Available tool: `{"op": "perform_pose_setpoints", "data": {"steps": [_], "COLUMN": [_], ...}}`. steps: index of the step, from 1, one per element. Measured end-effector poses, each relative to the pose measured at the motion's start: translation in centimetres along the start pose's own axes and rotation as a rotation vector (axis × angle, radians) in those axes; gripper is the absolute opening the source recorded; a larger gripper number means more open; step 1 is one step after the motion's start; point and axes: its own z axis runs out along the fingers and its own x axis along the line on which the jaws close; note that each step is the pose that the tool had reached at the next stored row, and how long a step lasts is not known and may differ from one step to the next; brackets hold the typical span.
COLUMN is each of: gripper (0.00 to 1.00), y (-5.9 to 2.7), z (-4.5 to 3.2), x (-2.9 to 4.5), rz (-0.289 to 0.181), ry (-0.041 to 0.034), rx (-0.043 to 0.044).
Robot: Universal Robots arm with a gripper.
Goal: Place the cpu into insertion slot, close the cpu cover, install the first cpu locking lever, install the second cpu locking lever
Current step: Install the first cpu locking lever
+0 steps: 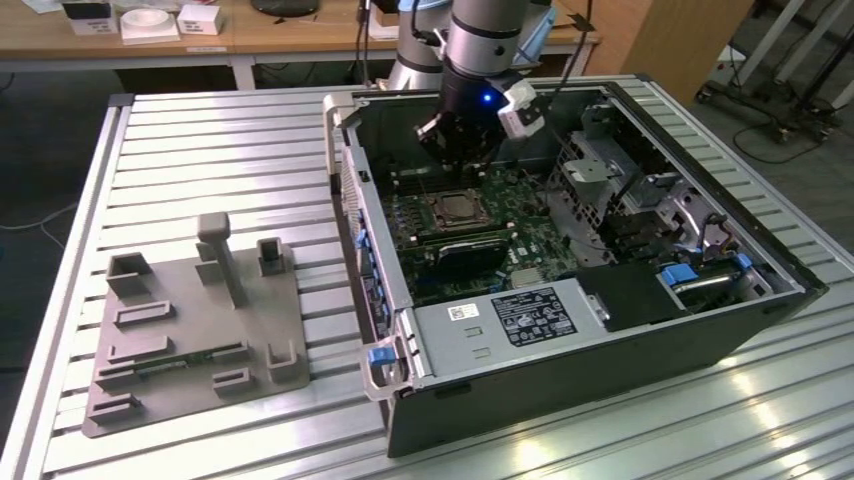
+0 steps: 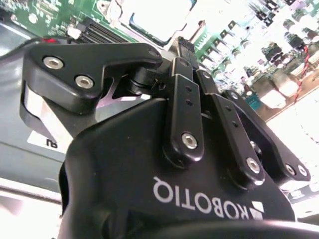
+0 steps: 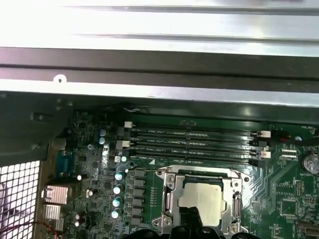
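You are inspecting a job that is sitting past its first step. The cpu is lying in the slot, low and right of centre in the first wrist view, its silver top facing up. The cover is appearing to lie flat around it, so you are judging that step as likely done too. You cannot tell whether either locking lever is latched, so you are counting both as outstanding. The gripper is hanging just above the slot, at upper centre of the exterior view. In the second wrist view its fingers are showing no gap, drawn together on nothing you can see. The case is holding the board and a grey box at its lower end. The grey jig, lower left on the table, is carrying one thin green strip in a recess.
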Motion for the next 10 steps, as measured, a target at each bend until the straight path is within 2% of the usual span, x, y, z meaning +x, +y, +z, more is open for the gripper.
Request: {"op": "perform_pose_setpoints", "data": {"steps": [1, 5, 8, 10], "gripper": [0.11, 0.11, 0.11, 0.11], "y": [0.01, 0.11, 0.2, 0.22], "z": [-0.01, -0.01, 0.0, -0.02], "x": [0.21, 1.72, 2.88, 3.25], "rz": [-0.004, -0.005, -0.004, -0.004], "ry": [0.0003, -0.0002, -0.0008, -0.0027], "rx": [-0.0002, -0.0058, -0.0066, -0.0074]}}
